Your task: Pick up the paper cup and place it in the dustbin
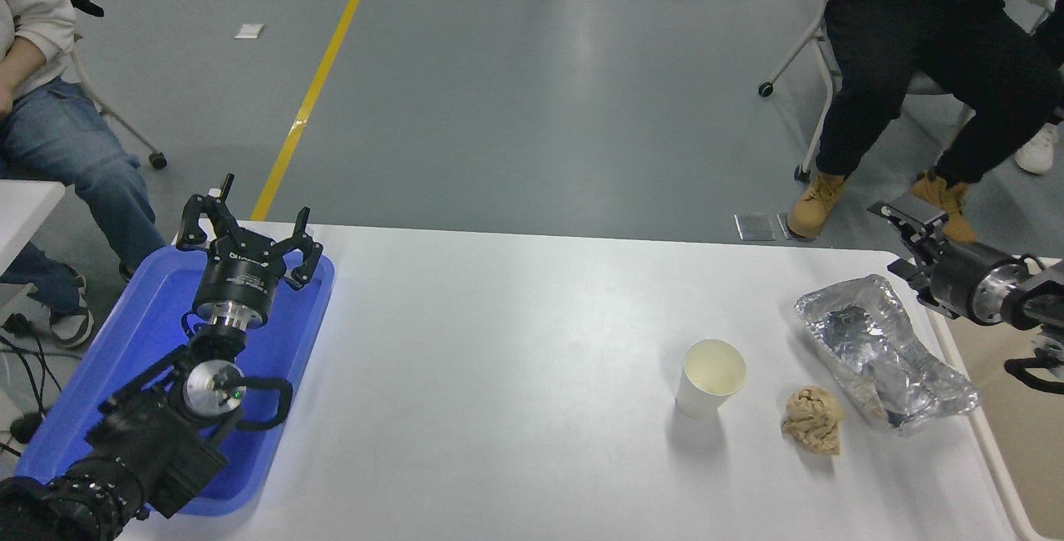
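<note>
The white paper cup (709, 381) stands upright on the white table (499, 358), right of centre, its cream inside showing. The beige dustbin (1033, 450) shows only in part beyond the table's right edge. My right gripper (899, 240) is open and empty at the right edge, over the table's far right corner, well behind and to the right of the cup. My left gripper (248, 235) is open and empty, parked over the blue tray (133, 341) at the lower left.
A crumpled tan paper ball (813, 420) lies just right of the cup. A crumpled silver foil bag (883, 348) lies between the ball and the dustbin. People sit on chairs beyond the table at the top left (50, 109) and top right (923, 51).
</note>
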`<state>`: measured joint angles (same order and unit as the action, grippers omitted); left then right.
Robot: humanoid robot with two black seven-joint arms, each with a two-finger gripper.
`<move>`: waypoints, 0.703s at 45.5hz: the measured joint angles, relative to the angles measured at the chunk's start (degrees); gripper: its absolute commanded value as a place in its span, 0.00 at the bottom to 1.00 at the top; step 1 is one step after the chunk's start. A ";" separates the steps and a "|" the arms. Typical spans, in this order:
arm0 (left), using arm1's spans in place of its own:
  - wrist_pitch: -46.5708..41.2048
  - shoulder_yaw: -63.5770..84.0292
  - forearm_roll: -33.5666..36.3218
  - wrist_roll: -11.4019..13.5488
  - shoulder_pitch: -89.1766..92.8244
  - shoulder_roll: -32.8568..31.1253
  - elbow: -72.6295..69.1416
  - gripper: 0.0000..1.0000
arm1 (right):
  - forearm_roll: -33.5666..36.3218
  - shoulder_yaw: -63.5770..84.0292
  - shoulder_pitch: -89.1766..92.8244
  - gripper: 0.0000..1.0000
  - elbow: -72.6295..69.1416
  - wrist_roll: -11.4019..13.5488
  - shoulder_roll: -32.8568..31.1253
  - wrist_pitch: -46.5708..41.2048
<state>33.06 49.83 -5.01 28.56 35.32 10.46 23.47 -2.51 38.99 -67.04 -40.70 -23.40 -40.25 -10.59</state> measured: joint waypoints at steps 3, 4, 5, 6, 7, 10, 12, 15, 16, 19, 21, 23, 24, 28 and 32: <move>0.01 0.00 0.00 0.00 0.01 0.00 0.00 1.00 | 0.12 6.45 -4.43 1.00 -0.50 1.25 -0.45 -2.60; 0.03 0.00 -0.02 0.01 0.01 0.00 0.00 1.00 | 0.17 9.15 -6.48 1.00 -0.77 2.07 -0.59 -3.77; 0.03 0.00 -0.01 0.00 0.01 0.00 0.00 1.00 | 0.16 10.35 -7.45 1.00 -0.90 2.50 -0.67 -4.36; 0.04 0.00 -0.01 0.00 0.02 0.00 0.00 1.00 | 0.18 12.19 -8.97 1.00 -1.10 3.28 -0.76 -5.34; 0.04 0.00 0.00 0.00 0.02 0.00 0.00 1.00 | 0.19 13.58 -10.17 1.00 -1.29 3.89 -0.80 -6.05; 0.06 0.00 0.00 0.00 0.02 0.00 0.00 1.00 | 0.20 18.40 -14.80 1.00 -2.06 6.54 -0.93 -8.86; 0.06 0.00 0.00 0.00 0.02 0.00 0.00 1.00 | 0.19 21.26 -17.86 1.00 -2.73 8.60 -0.93 -10.69; 0.06 0.00 0.00 0.00 0.02 0.01 0.00 1.00 | 0.02 24.77 -21.86 1.00 -3.93 11.63 -0.65 -12.76; 0.06 0.00 0.00 0.00 0.02 0.00 0.00 1.00 | -0.02 25.68 -22.94 1.00 -4.33 12.45 -0.48 -13.24; 0.06 0.00 0.00 0.00 0.02 0.00 0.00 1.00 | -0.10 28.84 -26.65 1.00 -6.01 15.24 0.32 -14.62; 0.06 0.00 -0.02 0.01 0.02 0.00 0.00 1.00 | -0.13 30.77 -28.90 1.00 -7.19 16.58 0.96 -15.26; 0.06 0.00 0.00 0.00 0.02 0.00 0.00 1.00 | -0.23 32.96 -31.55 1.00 -8.71 17.83 1.75 -15.86; 0.06 0.00 -0.01 0.00 0.01 0.00 0.00 1.00 | -0.28 33.75 -32.60 1.00 -9.32 18.26 2.08 -16.06; 0.05 0.00 0.00 0.00 0.01 0.00 0.00 1.00 | -0.49 37.16 -37.41 1.00 -12.38 19.86 3.67 -16.93; 0.05 0.00 0.00 0.00 0.01 0.00 0.01 1.00 | -0.63 38.43 -40.99 1.00 -14.84 20.78 5.20 -17.55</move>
<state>33.11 49.83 -5.00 28.56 35.33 10.45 23.47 -3.14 77.42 -108.03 -55.54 -2.62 -35.05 -28.14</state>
